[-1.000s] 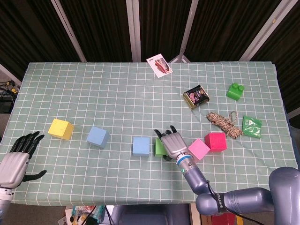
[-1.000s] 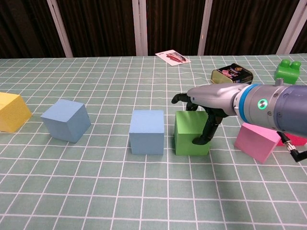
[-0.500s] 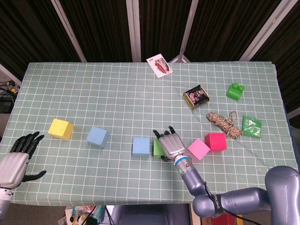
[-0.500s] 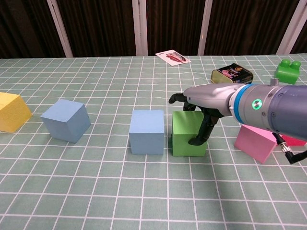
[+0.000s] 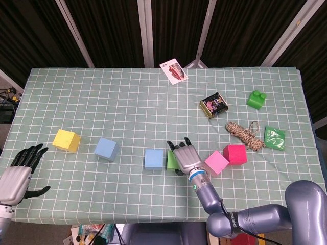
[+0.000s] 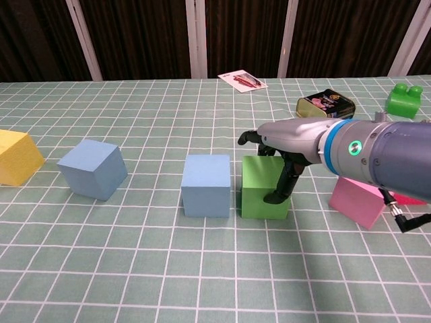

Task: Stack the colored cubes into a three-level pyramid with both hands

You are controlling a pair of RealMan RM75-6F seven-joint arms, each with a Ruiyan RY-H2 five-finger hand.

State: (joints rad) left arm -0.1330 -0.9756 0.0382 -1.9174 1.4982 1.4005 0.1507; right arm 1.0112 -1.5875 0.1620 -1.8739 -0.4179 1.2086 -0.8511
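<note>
- Your right robot hand (image 6: 286,158) lies over the green cube (image 6: 264,187), fingers draped across its top and a thumb against its front face. It grips the cube, which sits flat on the table (image 5: 127,97). Judge this as a sliding or placing hold to seat the cube in the base row.
- The green cube stands just beside the nearer blue cube (image 6: 207,184), with a narrow gap between them. The two read as the start of the bottom level.
- The second blue cube (image 6: 93,168) and the yellow cube (image 6: 15,156) lie further left, apart from each other.
- The pink cube (image 6: 360,198) sits tilted near your right forearm; the red cube (image 5: 235,153) touches it.
- Your left robot hand (image 5: 18,176) hovers at the table's left edge, fingers spread, holding nothing.
- The cubes are plain, matte and sharp-edged, each a single colour.
</note>
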